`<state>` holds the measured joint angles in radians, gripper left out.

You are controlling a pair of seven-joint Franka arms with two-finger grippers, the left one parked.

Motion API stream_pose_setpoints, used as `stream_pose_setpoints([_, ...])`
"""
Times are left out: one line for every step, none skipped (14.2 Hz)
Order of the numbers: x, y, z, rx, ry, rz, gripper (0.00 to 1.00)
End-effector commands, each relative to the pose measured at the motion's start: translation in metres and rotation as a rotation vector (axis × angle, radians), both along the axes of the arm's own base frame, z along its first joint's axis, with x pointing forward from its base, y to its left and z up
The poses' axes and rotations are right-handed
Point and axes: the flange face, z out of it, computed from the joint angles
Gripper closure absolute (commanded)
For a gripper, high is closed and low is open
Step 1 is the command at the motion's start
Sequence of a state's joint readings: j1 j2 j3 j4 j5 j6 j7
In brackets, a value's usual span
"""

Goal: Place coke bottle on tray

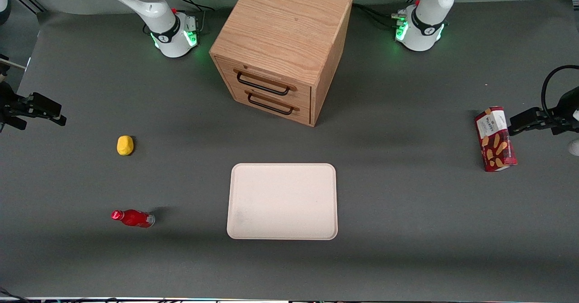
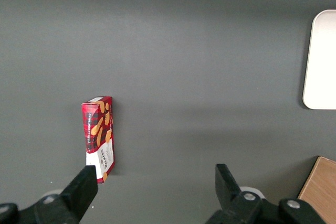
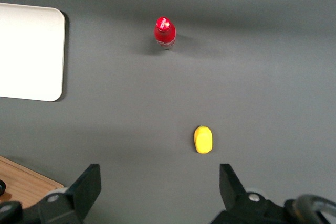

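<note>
The coke bottle (image 1: 133,218) stood upright on the table (image 1: 407,258), nearest the front camera, well apart from the tray (image 1: 282,201). Judged light, rigid and smooth, it should be gripped across the body below the cap. Farther off, the tool (image 3: 160,187) hung above the yellow lump (image 3: 203,139), fingers apart, empty.

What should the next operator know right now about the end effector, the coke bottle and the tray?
End effector: open, holding nothing, raised above the table toward the working arm's end, with the yellow lump just ahead of its fingers.
Coke bottle: standing on the table, apart from the tray, nearer the front camera than the yellow lump.
Tray: mid-table in front of the wooden drawer cabinet, nothing on it.
Done: nothing yet.
Left: reach the bottle, grasp it, carry it over, set it on the tray.
</note>
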<state>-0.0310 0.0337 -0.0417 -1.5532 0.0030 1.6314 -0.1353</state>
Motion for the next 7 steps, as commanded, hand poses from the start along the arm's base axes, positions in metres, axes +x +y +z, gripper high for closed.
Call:
stream_pose_setpoints([0.0013,0.0001,0.0064,-0.01,-0.002,-0.018,0.0])
stream_pose_setpoints([0.0018,0.0001,0.0062,-0.01,-0.002,-0.018,0.0])
stream_pose_setpoints([0.0018,0.0,0.0077,-0.012,-0.005,-0.017,0.0])
stream_pose_setpoints([0.0024,-0.0001,0.0097,-0.012,-0.01,-0.017,0.0])
stream_pose_setpoints([0.0023,-0.0002,0.0103,-0.014,-0.01,-0.017,0.0])
stream_pose_setpoints([0.0023,-0.0002,0.0103,-0.014,-0.01,-0.017,0.0])
stream_pose_setpoints([0.0027,-0.0004,0.0095,-0.016,-0.008,-0.015,0.0])
